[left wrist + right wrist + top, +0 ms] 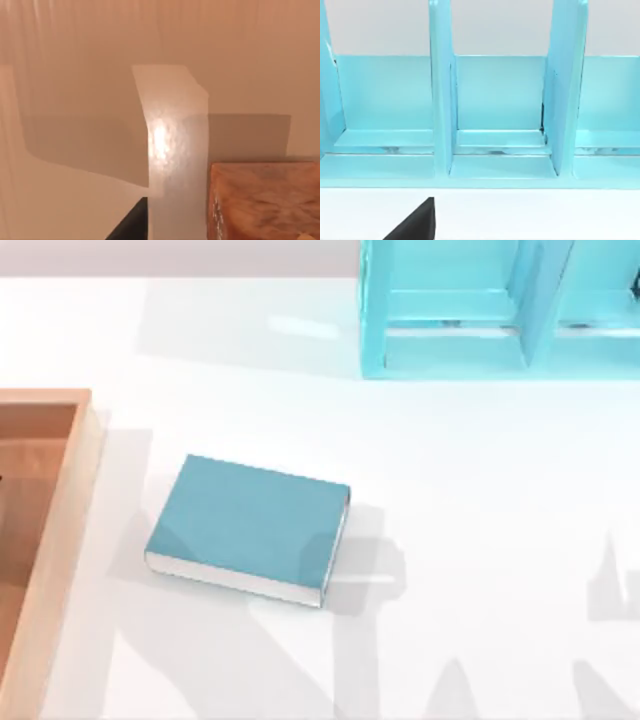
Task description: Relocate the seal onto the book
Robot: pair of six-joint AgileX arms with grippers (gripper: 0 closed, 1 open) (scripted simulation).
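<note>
The book [248,525] lies flat, left of centre on the table [480,540], a broad, stiff landing for the seal, likely a light, rigid block best pinched at its body sides; whether the left gripper [131,226] or right gripper [415,222] is parted cannot be told.

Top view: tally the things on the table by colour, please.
Teal-blue: 1, the book
Light cyan: 1, the shelf unit
Wood brown: 1, the tray at the table's left edge
Total: 3
</note>
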